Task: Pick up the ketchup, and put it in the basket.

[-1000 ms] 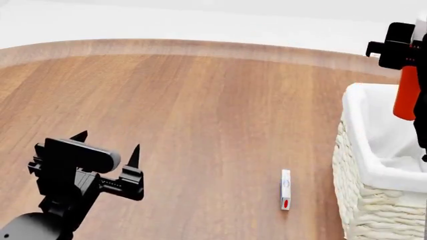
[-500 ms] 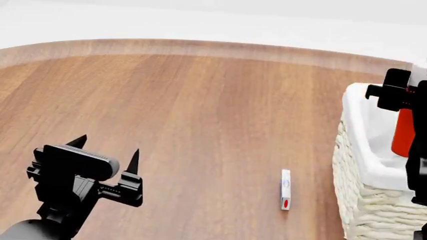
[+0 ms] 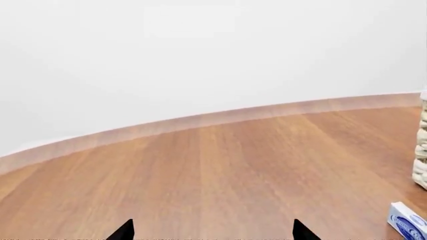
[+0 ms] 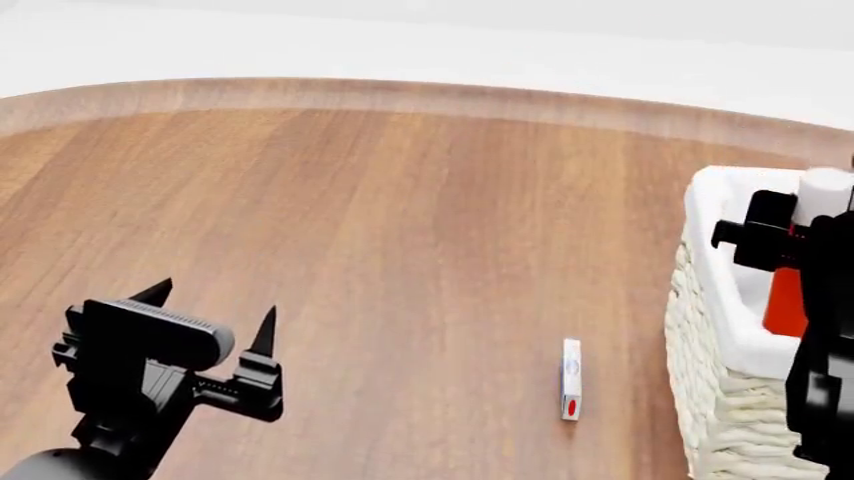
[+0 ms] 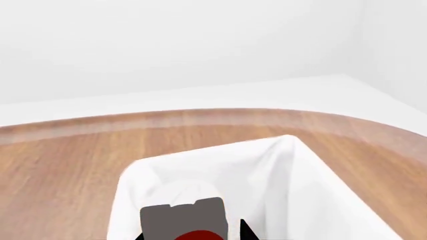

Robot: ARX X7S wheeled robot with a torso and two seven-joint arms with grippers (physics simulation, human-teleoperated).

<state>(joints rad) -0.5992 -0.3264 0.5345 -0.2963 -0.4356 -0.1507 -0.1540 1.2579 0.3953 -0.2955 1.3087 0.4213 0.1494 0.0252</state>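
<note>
The ketchup (image 4: 785,300), a red bottle with a white cap, hangs upright inside the cream wicker basket (image 4: 727,400) at the right edge of the head view. Its lower body sits below the white liner rim. My right gripper (image 4: 798,250) is shut on it near the neck. In the right wrist view the ketchup (image 5: 183,220) fills the space between my right gripper's (image 5: 193,235) dark fingertips (image 5: 247,232), with the basket's liner (image 5: 130,187) below. My left gripper (image 4: 214,305) stands open over bare wood at the lower left, with nothing between the fingertips (image 3: 123,232).
A small white-and-red flat box (image 4: 571,378) lies on the wooden table (image 4: 400,220) just left of the basket; the left wrist view shows the box (image 3: 405,221) and the basket's wicker edge (image 3: 421,150). The table's curved far edge (image 4: 400,95) meets a white wall.
My right gripper has come down with the ketchup, from above the basket rim to inside the basket. The left gripper has sunk slightly.
</note>
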